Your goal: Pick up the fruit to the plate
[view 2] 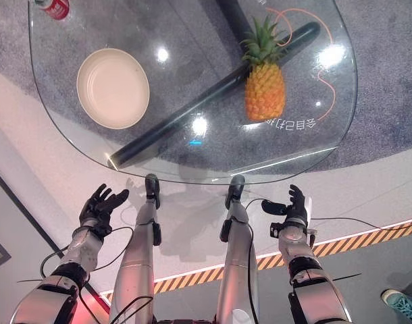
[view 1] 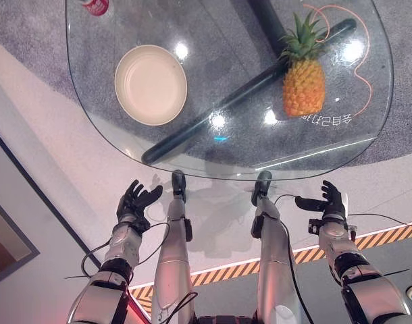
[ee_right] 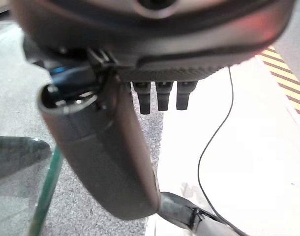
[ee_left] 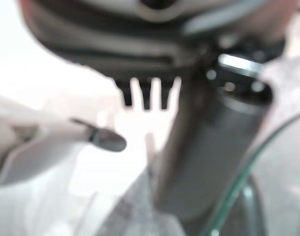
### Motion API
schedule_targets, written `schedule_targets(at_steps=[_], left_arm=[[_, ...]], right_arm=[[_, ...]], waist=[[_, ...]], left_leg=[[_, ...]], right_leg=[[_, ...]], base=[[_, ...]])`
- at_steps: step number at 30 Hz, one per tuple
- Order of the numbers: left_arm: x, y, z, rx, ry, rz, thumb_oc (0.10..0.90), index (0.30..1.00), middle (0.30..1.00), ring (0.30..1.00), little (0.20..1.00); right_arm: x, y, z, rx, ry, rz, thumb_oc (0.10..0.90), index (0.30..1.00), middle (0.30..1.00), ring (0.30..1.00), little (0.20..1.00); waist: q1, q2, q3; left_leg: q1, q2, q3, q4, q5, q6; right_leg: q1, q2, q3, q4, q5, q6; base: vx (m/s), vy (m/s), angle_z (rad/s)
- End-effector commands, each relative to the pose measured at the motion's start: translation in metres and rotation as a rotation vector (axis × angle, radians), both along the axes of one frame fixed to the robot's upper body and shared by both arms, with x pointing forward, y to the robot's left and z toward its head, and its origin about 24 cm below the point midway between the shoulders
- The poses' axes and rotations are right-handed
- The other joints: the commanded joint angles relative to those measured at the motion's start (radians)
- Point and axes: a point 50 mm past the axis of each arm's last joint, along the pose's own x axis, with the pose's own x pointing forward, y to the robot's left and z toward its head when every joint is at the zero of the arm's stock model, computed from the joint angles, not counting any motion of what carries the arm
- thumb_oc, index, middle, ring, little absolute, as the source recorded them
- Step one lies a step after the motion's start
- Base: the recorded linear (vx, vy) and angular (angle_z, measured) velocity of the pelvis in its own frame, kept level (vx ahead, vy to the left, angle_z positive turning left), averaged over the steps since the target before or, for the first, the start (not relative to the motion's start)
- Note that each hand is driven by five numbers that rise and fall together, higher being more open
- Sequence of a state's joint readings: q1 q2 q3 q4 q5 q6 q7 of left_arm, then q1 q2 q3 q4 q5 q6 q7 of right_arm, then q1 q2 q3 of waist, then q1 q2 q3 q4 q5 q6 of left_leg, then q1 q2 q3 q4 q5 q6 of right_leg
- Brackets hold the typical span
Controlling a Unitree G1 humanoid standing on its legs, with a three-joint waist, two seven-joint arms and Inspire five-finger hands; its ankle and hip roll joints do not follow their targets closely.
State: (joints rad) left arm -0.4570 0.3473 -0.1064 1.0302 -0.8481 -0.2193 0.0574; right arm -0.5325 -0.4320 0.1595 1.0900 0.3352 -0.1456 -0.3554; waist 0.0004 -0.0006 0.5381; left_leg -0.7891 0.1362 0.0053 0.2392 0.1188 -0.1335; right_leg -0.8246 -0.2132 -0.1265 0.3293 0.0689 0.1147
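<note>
Nearest, the left hand (view 1: 135,200) and right hand (view 1: 329,200) hang released, fingers relaxed, holding nothing, short of the glass table's (view 1: 213,169) near edge. On the glass, the plate (view 1: 150,84) sits left; the pineapple (view 1: 303,77) lies on its side right, well apart. A red can (view 2: 54,7) at the far left edge.

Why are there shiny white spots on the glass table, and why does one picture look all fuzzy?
In the left eye view the spots are lamp glare on the glass table, near the pineapple and beside the plate; in the left wrist view the left hand sits too close and blurs.
</note>
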Motion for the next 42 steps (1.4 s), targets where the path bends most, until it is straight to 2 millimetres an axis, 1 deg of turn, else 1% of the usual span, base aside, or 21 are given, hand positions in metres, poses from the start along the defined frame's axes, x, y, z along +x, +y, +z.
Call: schedule_targets(at_steps=[1,7,9,11,13,15,16,17,19,22,26,29,33,35,37,39,40,42], left_arm=[[-0.015,0.032,0.002,0.080,0.002,0.082,0.800,0.900,0.900,0.900,0.900],[-0.015,0.035,0.003,0.100,0.006,0.072,0.800,0.900,0.900,0.900,0.900],[-0.015,0.036,0.003,0.104,0.011,0.070,0.800,0.900,0.900,0.900,0.900],[-0.018,0.041,0.002,0.105,0.015,0.071,0.800,0.900,0.900,0.900,0.900],[-0.019,0.045,0.003,0.111,0.019,0.072,0.800,0.900,0.900,0.900,0.900],[-0.019,0.045,0.003,0.114,0.020,0.073,0.800,0.900,0.900,0.900,0.900],[-0.018,0.048,0.006,0.119,0.019,0.077,0.800,0.900,0.900,0.900,0.900],[-0.018,0.050,0.007,0.122,0.019,0.077,0.800,0.900,0.900,0.900,0.900],[-0.018,0.050,0.007,0.125,0.019,0.075,0.800,0.900,0.900,0.900,0.900],[-0.017,0.051,0.008,0.133,0.020,0.071,0.800,0.900,0.900,0.900,0.900],[-0.015,0.052,0.010,0.131,0.018,0.077,0.800,0.900,0.900,0.900,0.900],[-0.015,0.051,0.009,0.125,0.017,0.080,0.800,0.900,0.900,0.900,0.900],[-0.015,0.048,0.009,0.115,0.013,0.083,0.800,0.900,0.900,0.900,0.900],[-0.016,0.046,0.008,0.111,0.013,0.085,0.800,0.900,0.900,0.900,0.900],[-0.016,0.044,0.008,0.109,0.012,0.085,0.800,0.900,0.900,0.900,0.900],[-0.017,0.043,0.006,0.105,0.012,0.086,0.800,0.900,0.900,0.900,0.900],[-0.018,0.042,0.006,0.099,0.011,0.087,0.800,0.900,0.900,0.900,0.900],[-0.019,0.040,0.004,0.091,0.009,0.086,0.800,0.900,0.900,0.900,0.900]], right_arm=[[-0.011,-0.024,0.005,-0.035,-0.027,-0.084,0.800,0.900,0.900,0.900,0.900],[-0.011,-0.033,0.008,-0.023,-0.034,-0.130,0.800,0.900,0.900,0.900,0.900],[-0.015,-0.041,0.009,0.015,-0.048,-0.207,0.800,0.900,0.900,0.900,0.900],[-0.023,-0.061,0.014,0.018,-0.058,-0.307,0.800,0.900,0.900,0.900,0.900],[-0.029,-0.079,0.023,0.000,-0.071,-0.418,0.800,0.900,0.900,0.900,0.900],[-0.030,-0.083,0.025,-0.006,-0.079,-0.445,0.800,0.900,0.900,0.900,0.900],[-0.035,-0.095,0.035,-0.016,-0.108,-0.532,0.800,0.900,0.900,0.900,0.900],[-0.037,-0.102,0.041,-0.031,-0.129,-0.587,0.800,0.900,0.900,0.900,0.900],[-0.038,-0.107,0.047,-0.037,-0.155,-0.638,0.800,0.900,0.900,0.900,0.900],[-0.040,-0.116,0.062,-0.049,-0.234,-0.753,0.800,0.900,0.900,0.900,0.900],[-0.040,-0.125,0.092,-0.065,-0.389,-0.904,0.800,0.900,0.900,0.900,0.900],[-0.040,-0.128,0.107,-0.064,-0.466,-0.962,0.800,0.900,0.900,0.900,0.900],[-0.039,-0.132,0.140,-0.064,-0.666,-1.028,0.800,0.900,0.900,0.900,0.900],[-0.036,-0.128,0.156,-0.080,-0.754,-1.021,0.800,0.900,0.900,0.900,0.900],[-0.031,-0.118,0.176,-0.098,-0.866,-1.004,0.800,0.900,0.900,0.900,0.900],[-0.028,-0.112,0.186,-0.095,-0.917,-0.981,0.800,0.900,0.900,0.900,0.900],[-0.024,-0.103,0.201,-0.106,-0.999,-0.935,0.800,0.900,0.900,0.900,0.900],[-0.021,-0.088,0.221,-0.130,-1.101,-0.848,0.800,0.900,0.900,0.900,0.900]], waist=[[0.017,-0.028,-0.018],[0.021,-0.027,-0.018],[0.022,-0.027,-0.018],[0.025,-0.027,-0.018],[0.027,-0.027,-0.018],[0.028,-0.026,-0.018],[0.029,-0.030,-0.018],[0.030,-0.031,-0.018],[0.031,-0.031,-0.018],[0.031,-0.032,-0.018],[0.026,-0.035,-0.018],[0.024,-0.033,-0.018],[0.022,-0.027,-0.018],[0.020,-0.025,-0.018],[0.016,-0.024,-0.018],[0.015,-0.023,-0.018],[0.012,-0.022,-0.018],[0.008,-0.020,-0.018]], left_leg=[[-0.081,-0.052,-0.019,0.194,-0.133,0.026],[-0.089,-0.050,-0.026,0.201,-0.136,0.025],[-0.087,-0.049,-0.026,0.202,-0.138,0.025],[-0.079,-0.045,-0.022,0.196,-0.139,0.026],[-0.082,-0.042,-0.026,0.203,-0.142,0.027],[-0.081,-0.041,-0.026,0.203,-0.143,0.027],[-0.079,-0.039,-0.024,0.201,-0.143,0.027],[-0.075,-0.037,-0.024,0.197,-0.143,0.028],[-0.072,-0.038,-0.025,0.194,-0.144,0.030],[-0.069,-0.037,-0.028,0.196,-0.151,0.032],[-0.061,-0.042,-0.024,0.175,-0.149,0.034],[-0.061,-0.043,-0.025,0.174,-0.150,0.034],[-0.063,-0.046,-0.021,0.164,-0.149,0.036],[-0.064,-0.047,-0.020,0.160,-0.147,0.036],[-0.066,-0.049,-0.019,0.156,-0.144,0.036],[-0.064,-0.050,-0.018,0.151,-0.142,0.035],[-0.064,-0.050,-0.016,0.146,-0.139,0.035],[-0.062,-0.053,-0.013,0.138,-0.135,0.036]], right_leg=[[-0.030,0.011,0.002,0.009,0.003,0.022],[-0.036,0.010,0.002,0.013,0.004,0.020],[-0.033,0.010,0.000,0.014,0.003,0.021],[-0.023,0.010,-0.009,0.011,0.001,0.022],[-0.024,0.007,-0.012,0.016,0.004,0.024],[-0.023,0.007,-0.013,0.015,0.004,0.025],[-0.016,0.008,-0.016,0.010,0.006,0.028],[-0.011,0.008,-0.019,0.005,0.009,0.030],[-0.008,0.008,-0.022,0.003,0.011,0.031],[-0.006,0.010,-0.025,0.004,0.011,0.032],[0.002,0.013,-0.030,-0.014,0.015,0.034],[0.001,0.013,-0.029,-0.017,0.015,0.033],[-0.002,0.012,-0.031,-0.021,0.013,0.034],[-0.004,0.012,-0.029,-0.022,0.012,0.033],[-0.009,0.012,-0.028,-0.024,0.013,0.033],[-0.009,0.011,-0.029,-0.025,0.013,0.033],[-0.011,0.010,-0.028,-0.026,0.013,0.032],[-0.013,0.009,-0.026,-0.030,0.013,0.032]], base=[[0.00,0.000,0.00],[0.01,-0.013,0.02],[0.02,-0.032,0.11],[0.02,-0.011,0.08],[0.00,0.000,0.00],[0.00,-0.015,0.00],[0.00,-0.041,0.02],[0.00,-0.052,0.02],[0.00,0.000,0.00],[0.00,0.000,0.00],[0.00,0.000,0.00],[0.00,0.000,0.00],[0.00,0.029,0.00],[0.00,0.000,0.00],[0.00,0.000,0.00],[-0.01,0.017,-0.01],[-0.01,0.038,0.00],[-0.01,0.046,0.00]])
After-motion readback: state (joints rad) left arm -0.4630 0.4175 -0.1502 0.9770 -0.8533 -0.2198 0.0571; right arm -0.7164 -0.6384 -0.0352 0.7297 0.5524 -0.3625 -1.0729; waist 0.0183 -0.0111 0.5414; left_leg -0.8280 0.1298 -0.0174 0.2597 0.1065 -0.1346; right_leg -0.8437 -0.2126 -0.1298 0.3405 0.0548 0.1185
